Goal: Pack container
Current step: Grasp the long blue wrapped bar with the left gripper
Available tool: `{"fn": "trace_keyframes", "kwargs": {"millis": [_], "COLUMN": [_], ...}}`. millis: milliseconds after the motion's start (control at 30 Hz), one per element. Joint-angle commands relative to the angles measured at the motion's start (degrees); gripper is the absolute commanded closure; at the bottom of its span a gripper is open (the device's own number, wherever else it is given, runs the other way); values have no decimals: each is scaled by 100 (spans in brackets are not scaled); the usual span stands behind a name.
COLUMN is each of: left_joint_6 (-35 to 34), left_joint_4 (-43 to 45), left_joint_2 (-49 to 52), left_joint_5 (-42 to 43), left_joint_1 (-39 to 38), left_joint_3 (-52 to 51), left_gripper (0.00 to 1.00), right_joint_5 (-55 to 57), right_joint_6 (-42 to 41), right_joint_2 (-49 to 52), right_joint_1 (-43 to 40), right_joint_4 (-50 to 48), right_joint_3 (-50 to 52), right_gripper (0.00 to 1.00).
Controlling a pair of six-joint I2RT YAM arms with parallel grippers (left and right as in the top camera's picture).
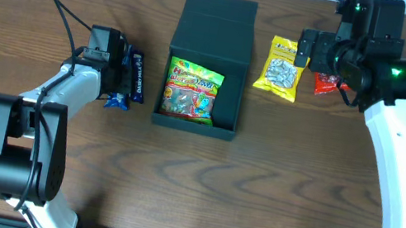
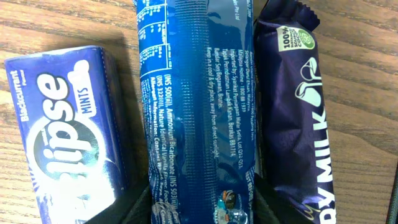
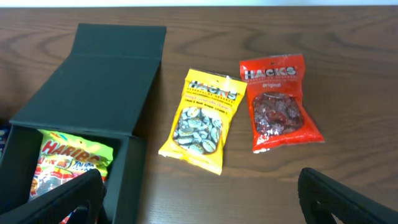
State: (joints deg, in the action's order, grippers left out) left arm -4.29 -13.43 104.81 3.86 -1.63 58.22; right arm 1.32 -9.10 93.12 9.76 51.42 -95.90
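I have 1 bag (image 1: 191,89) in the container (image 1: 217,24), 5 packets (image 1: 281,67) outside it; right claw (image 3: 200,180) apart, left claw (image 2: 199,205) I cannot tell.

Soft, even light throughout; glare streaks the blue wrapper (image 2: 193,93), close and slightly blurred.

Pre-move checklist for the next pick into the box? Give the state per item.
1. Lid of the dark green rigid container open: ok.
2. Room beside the green-yellow gummy bag inside: cannot tell; only a dark gap shows at its right.
3. Fingers of the right gripper wide apart, nothing between: ok.
4. The yellow sweet packet and red sweet packet lie flat and apart: flat, but touching at a corner.
5. Fingers of the left gripper on either side of the long blue wrapped packet: ok.
6. Left grip closed firmly: cannot tell.
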Motion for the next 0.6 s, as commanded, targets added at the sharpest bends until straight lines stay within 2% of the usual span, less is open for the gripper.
{"fn": "trace_keyframes", "kwargs": {"millis": [0,300,467,567], "left_joint_6": [0,2,2,0], "left_joint_4": [0,-297,-1108,-1690], "left_joint_2": [96,136,13,0], "left_joint_5": [-111,15,0,2], "left_joint_1": [11,9,9,-55], "left_joint_3": [87,391,1423,2205], "left_gripper": [57,69,88,94], "right_joint_5": [63,90,85,85], "right_joint_6": [39,39,28,-153], "right_joint_2": [-9,-9,-11,-11], "right_joint_1": [-48,-157,-463,-723], "right_joint_4": [-59,-201,-238,-236], "right_joint_3": [7,7,2,0], "right_gripper": [1,1,1,1]}}
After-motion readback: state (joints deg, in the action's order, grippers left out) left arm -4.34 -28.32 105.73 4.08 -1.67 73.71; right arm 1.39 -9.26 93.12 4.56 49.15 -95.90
